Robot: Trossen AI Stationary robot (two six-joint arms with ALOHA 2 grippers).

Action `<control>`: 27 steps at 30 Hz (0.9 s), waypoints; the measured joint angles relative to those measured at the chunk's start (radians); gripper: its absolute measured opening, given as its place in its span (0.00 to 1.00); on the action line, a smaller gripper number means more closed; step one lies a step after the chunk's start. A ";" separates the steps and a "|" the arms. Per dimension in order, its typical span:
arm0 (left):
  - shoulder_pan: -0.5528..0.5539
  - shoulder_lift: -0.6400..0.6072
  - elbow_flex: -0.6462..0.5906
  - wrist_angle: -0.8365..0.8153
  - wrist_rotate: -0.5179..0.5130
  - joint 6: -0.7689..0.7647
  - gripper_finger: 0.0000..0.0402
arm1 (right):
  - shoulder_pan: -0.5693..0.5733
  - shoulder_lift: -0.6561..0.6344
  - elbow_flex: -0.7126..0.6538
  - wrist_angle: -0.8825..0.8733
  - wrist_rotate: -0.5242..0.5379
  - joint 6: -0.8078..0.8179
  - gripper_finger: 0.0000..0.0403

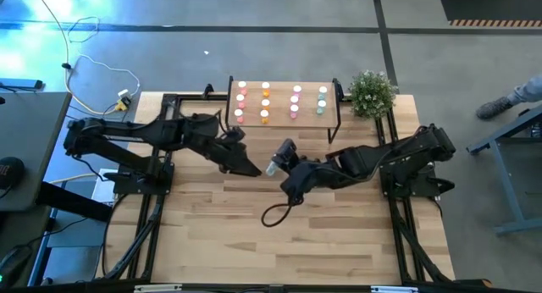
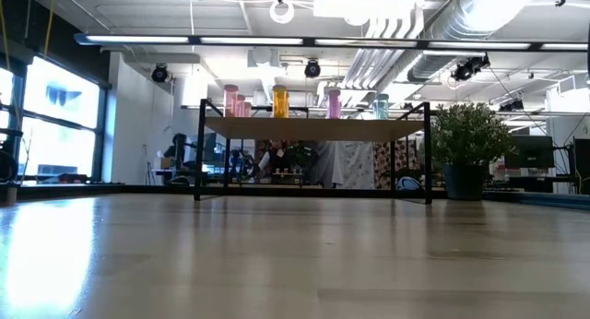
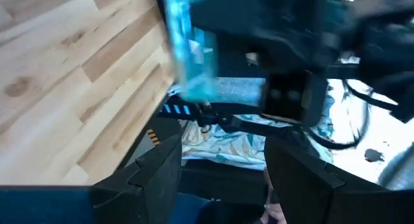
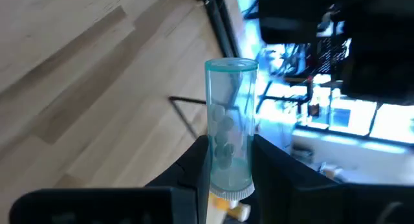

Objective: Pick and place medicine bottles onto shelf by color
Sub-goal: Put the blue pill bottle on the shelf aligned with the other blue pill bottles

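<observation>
Right gripper [image 4: 229, 166] jaws are clamped low on a teal bottle [image 4: 229, 120], at 6 o'clock from the shelf [image 1: 284, 122]. Left gripper [image 3: 220, 166] jaws are released. Tilt or slip is risked; neighbouring bottles could be toppled on placement.

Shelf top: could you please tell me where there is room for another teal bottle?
The shelf is bare between the orange column and the second pink column, and on the arms' side of the two teal bottles. Its left end is crowded.
</observation>
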 joint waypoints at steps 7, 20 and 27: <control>-0.006 0.043 0.000 0.026 -0.055 -0.001 0.53 | 0.000 0.000 0.001 0.019 0.000 -0.097 0.20; -0.006 0.070 0.000 0.029 -0.112 0.000 0.53 | -0.005 0.000 0.000 0.091 -0.006 -0.215 0.20; -0.006 0.118 -0.001 0.129 -0.103 -0.002 0.53 | -0.007 0.000 0.000 0.103 -0.022 -0.226 0.20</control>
